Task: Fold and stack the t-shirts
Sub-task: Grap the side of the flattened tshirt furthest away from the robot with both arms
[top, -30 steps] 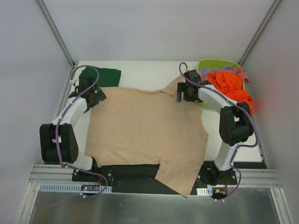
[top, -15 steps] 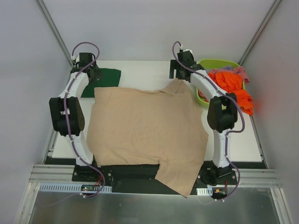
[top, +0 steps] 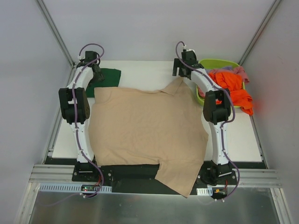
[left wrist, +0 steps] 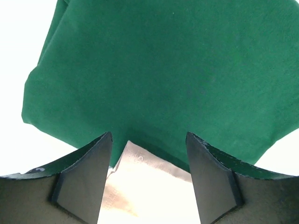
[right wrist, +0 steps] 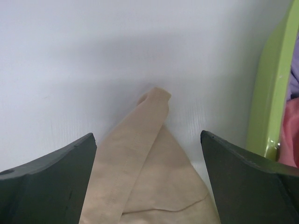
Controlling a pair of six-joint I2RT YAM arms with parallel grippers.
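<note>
A beige-tan t-shirt (top: 145, 126) lies spread flat over the middle of the table, its lower corner hanging over the near edge. A folded dark green t-shirt (top: 105, 77) lies at the back left. My left gripper (top: 97, 74) is open above the green shirt (left wrist: 163, 70), with the beige shirt's corner (left wrist: 149, 182) between its fingers. My right gripper (top: 179, 73) is open over the beige shirt's folded far-right sleeve tip (right wrist: 149, 154). Orange (top: 231, 86), pink (top: 240, 71) and lilac shirts lie heaped in the basket.
A lime-green plastic basket (top: 212, 64) stands at the back right corner; its rim shows in the right wrist view (right wrist: 271, 93). White enclosure walls stand close on the left, back and right. Both arms reach far toward the back of the table.
Both arms have stretched from the beige shirt's upper corners toward the back of the table. The beige shirt's upper edge lies as it did before.
</note>
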